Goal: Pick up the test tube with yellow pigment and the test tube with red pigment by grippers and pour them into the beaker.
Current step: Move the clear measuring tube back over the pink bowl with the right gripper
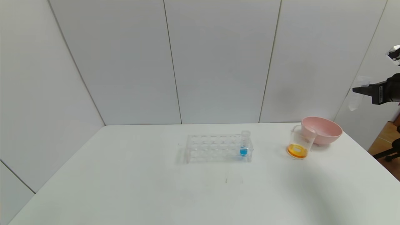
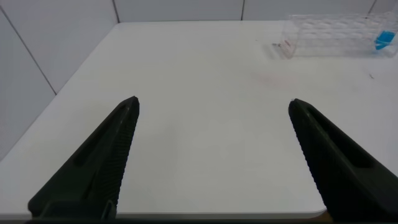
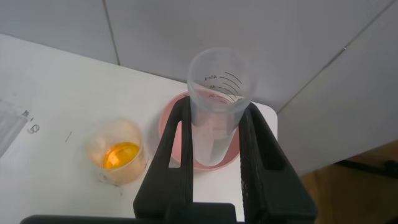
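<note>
One empty test tube (image 3: 216, 102) pinched in right end effector (image 3: 214, 134) above pink bowl (image 1: 322, 129); left end effector (image 2: 211, 155) spread.

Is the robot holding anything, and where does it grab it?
The right claw grips a clear, emptied tube around its middle, high above the pink bowl. The left claw is open, empty.

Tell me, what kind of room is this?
Probably a mock chemistry bench for robot practice: a white table against plain wall panels, carrying a clear test tube rack, a beaker of orange liquid and a pink bowl. The right gripper holds an empty tube.
</note>
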`<move>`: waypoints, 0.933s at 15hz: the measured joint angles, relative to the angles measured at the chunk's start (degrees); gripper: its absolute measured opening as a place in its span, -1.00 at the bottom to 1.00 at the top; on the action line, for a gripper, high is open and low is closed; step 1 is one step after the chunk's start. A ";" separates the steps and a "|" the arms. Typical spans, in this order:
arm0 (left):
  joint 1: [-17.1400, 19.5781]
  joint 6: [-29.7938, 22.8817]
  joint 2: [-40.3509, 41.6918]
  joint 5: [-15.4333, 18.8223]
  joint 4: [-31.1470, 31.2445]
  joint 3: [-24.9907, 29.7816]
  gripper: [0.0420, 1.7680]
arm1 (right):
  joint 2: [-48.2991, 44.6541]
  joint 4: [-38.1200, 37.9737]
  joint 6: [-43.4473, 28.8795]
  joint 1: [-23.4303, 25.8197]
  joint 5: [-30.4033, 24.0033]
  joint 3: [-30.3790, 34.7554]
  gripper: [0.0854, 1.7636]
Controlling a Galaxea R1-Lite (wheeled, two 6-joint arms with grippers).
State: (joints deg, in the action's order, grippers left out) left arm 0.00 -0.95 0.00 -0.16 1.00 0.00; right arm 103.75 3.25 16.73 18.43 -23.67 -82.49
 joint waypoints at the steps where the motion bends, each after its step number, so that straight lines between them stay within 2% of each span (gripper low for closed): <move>1: 0.00 0.00 0.00 0.02 0.00 0.00 0.94 | 0.79 2.27 -2.44 -0.13 2.00 0.27 -0.51; 4: 0.00 0.00 0.00 0.00 0.00 0.00 0.94 | 3.41 9.76 -7.47 -0.41 4.17 0.79 -0.51; 7: 0.00 0.00 0.00 0.00 0.01 0.00 0.94 | 7.24 18.38 -12.21 -0.99 8.95 1.22 -0.51; 10: 0.00 0.00 0.00 0.00 0.00 0.00 0.94 | 11.43 22.25 -12.96 -2.89 13.39 1.62 -0.51; 14: 0.00 0.00 0.00 0.00 0.00 0.00 0.94 | 17.05 26.84 -14.74 -4.61 15.85 1.79 -0.51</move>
State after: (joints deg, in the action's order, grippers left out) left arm 0.00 -0.95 0.00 -0.16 1.00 0.00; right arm 120.81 30.10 1.99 13.82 -7.83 -80.70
